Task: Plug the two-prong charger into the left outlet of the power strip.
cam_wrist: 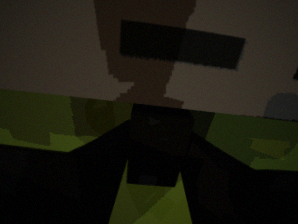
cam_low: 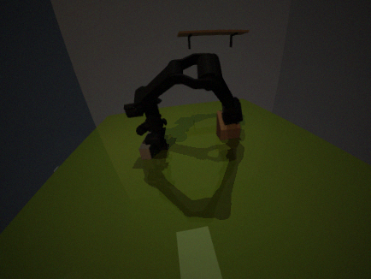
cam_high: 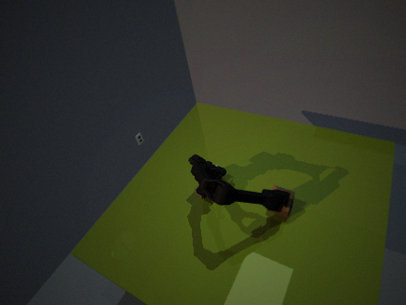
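The scene is very dark. My gripper [cam_high: 204, 188] [cam_low: 154, 140] [cam_wrist: 154, 128] points down close over the green table [cam_high: 140, 220] [cam_low: 278, 192], left of the arm's base. In the wrist view a dark block, the charger [cam_wrist: 153, 145], sits between the two dark fingers, and the gripper is shut on it. Its prongs are not visible. A small pale tan block [cam_high: 199, 195] [cam_low: 146, 151], which looks like the power strip, lies on the table right under the gripper. Its outlets are too dark and small to make out, and I cannot tell whether the charger touches it.
The arm stands on an orange base block [cam_high: 286, 205] [cam_low: 227, 129]. A pale rectangle [cam_high: 259, 281] [cam_low: 196, 252] marks the table's near edge. A small white wall plate [cam_high: 139, 137] is on the left wall. A wooden shelf [cam_low: 214, 32] hangs on the back wall.
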Robot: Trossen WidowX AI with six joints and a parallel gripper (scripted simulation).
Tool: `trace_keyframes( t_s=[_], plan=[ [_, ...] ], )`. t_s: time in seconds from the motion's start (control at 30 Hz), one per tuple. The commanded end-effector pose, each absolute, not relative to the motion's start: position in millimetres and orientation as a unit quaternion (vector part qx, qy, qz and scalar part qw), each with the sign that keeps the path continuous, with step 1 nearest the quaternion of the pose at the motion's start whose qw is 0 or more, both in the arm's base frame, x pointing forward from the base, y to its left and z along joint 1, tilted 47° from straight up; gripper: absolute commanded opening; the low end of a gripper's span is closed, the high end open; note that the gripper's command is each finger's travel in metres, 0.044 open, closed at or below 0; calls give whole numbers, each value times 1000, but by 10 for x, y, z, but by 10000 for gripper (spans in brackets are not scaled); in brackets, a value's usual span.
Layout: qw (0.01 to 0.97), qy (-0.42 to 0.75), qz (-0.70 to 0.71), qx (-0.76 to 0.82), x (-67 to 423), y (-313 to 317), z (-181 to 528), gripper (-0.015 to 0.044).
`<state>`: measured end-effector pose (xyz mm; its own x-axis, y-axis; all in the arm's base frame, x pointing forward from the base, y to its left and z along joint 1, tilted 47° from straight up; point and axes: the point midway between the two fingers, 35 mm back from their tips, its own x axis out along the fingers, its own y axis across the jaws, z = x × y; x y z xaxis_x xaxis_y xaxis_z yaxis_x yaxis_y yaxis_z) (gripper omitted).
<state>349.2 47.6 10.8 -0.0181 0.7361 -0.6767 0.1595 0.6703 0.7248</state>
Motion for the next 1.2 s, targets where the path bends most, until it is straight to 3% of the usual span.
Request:
trace_keyframes(
  t_s=[0.0,1.17],
  plan=[
    [615,674,233,335,3511,477,101,0],
    [615,674,234,335,3641,455,100,0]
  ],
)
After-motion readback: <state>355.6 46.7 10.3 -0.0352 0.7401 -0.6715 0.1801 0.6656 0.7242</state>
